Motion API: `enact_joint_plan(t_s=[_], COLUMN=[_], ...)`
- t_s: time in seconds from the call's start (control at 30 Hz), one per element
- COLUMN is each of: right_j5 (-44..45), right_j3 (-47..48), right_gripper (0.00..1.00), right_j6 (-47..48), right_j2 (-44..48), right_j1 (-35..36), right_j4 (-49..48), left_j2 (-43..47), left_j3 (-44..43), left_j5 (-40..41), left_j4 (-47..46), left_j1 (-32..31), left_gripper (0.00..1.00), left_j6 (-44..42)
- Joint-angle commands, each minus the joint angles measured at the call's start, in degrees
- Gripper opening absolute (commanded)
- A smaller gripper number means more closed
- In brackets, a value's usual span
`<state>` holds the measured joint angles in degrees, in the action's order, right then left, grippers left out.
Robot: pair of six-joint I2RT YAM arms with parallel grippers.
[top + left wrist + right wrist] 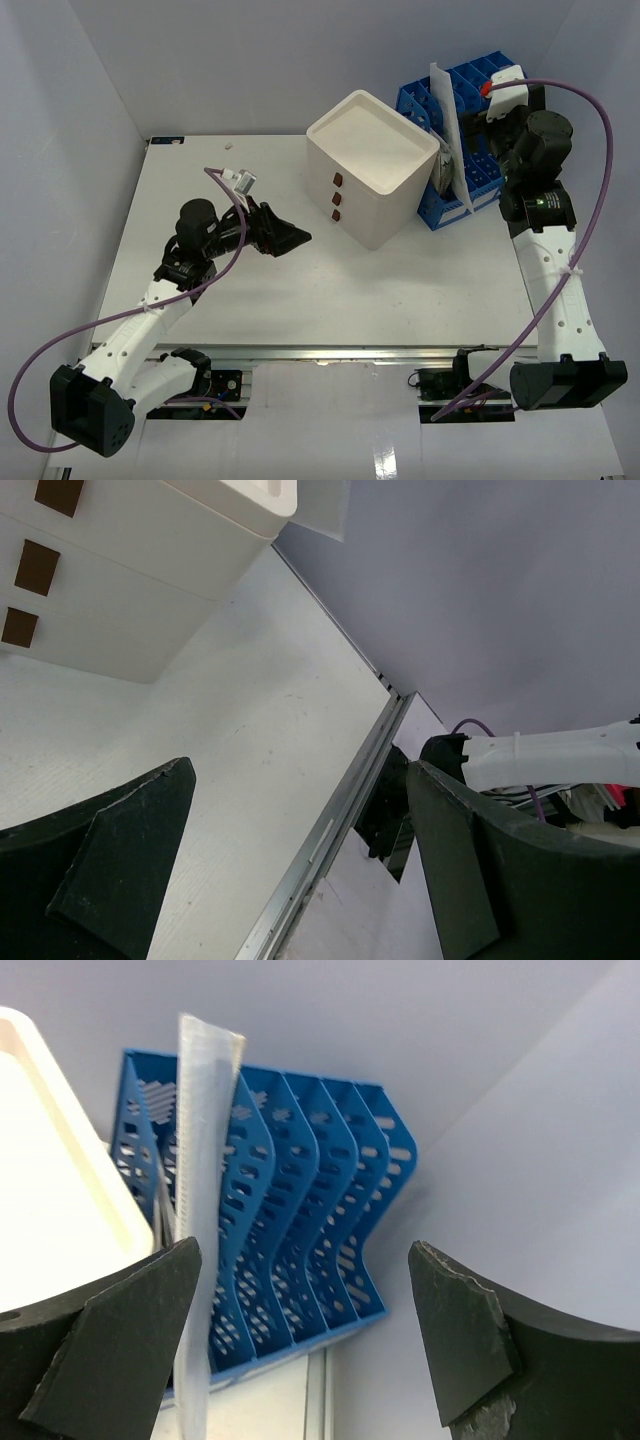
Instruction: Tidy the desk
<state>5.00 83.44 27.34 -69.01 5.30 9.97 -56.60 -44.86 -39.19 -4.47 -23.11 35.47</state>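
Note:
The desk point(250, 300) is a wide white tabletop with a metal rail point(335, 825) along its front edge. My left gripper point(292, 237) hovers over the desk's middle left, pointing toward the white three-drawer box point(370, 180). In the left wrist view, the left gripper point(300, 870) is open with only bare desk point(250, 710) and rail between its fingers. My right gripper point(478, 130) is up at the blue file rack point(462, 150) at the back right. It is open in the right wrist view point(300, 1335) and holds nothing. A thin white flat packet point(205, 1200) stands upright in the rack point(310, 1210).
The white drawer box point(130, 570) has three dark handles on its front and stands left of the rack, close against it. The white packet point(446, 130) rises above the rack's dividers. Grey walls enclose the desk at the back and both sides.

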Motion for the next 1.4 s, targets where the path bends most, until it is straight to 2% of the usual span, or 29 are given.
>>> enact_joint_plan(t_s=[0.0, 0.07, 0.13, 0.27, 0.43, 0.57, 0.73, 0.83, 0.9, 1.0, 1.17, 1.37], right_j5=[-7.4, -6.1, -5.4, -8.1, -10.4, -13.9, -11.3, -6.9, -5.9, -5.6, -7.6, -10.4], right_j3=[0.8, 3.2, 9.7, 23.7, 28.6, 27.3, 26.3, 25.4, 24.9, 24.7, 24.2, 15.1], right_gripper=[0.9, 0.9, 0.9, 0.91, 0.94, 0.98, 0.74, 0.42, 0.26, 0.08, 0.08, 0.08], right_j6=[-2.1, -4.4, -7.1, -13.6, -15.8, -16.7, -18.0, -18.1, -17.5, -16.3, -16.6, -19.0], right_j2=[-1.3, -3.3, -8.1, -18.1, -24.6, -25.8, -28.5, -29.8, -29.8, -29.6, -26.9, -18.4], right_j1=[0.3, 0.5, 0.5, 0.5, 0.8, 0.9, 1.0, 0.9, 1.0, 0.9, 0.6, 0.3], right_j4=[-4.3, -3.9, -2.1, 8.0, 8.9, 8.8, 7.7, 6.5, 5.8, 5.5, 1.6, -17.5], left_j2=[1.9, 1.6, 1.2, 1.8, 2.9, 2.7, 1.2, 1.8, 2.6, 3.0, 3.4, 4.5], left_j3=[-1.9, -1.8, -1.5, -0.3, 0.3, 0.5, 0.4, 0.7, 1.0, 1.3, 1.4, 0.2], left_j5=[0.7, 0.6, 0.3, 0.5, 1.3, 1.6, 1.2, 1.5, 1.9, 2.0, 1.6, 1.7], left_j4=[1.3, 1.5, 1.5, 1.2, 3.0, 3.5, 3.0, 3.2, 3.7, 4.1, 4.1, 6.7], left_j1=[-0.1, -0.2, -0.2, -0.1, -0.2, -0.2, -0.2, -0.1, -0.1, -0.2, -0.2, -0.1], left_gripper=[0.98, 0.98, 0.98, 0.98, 0.98, 0.98, 0.98, 0.98, 0.98, 0.98, 0.98, 0.98], left_j6=[-1.6, -1.9, -1.9, -1.8, -2.7, -3.5, -3.1, -2.9, -3.1, -3.2, -2.7, -2.9])
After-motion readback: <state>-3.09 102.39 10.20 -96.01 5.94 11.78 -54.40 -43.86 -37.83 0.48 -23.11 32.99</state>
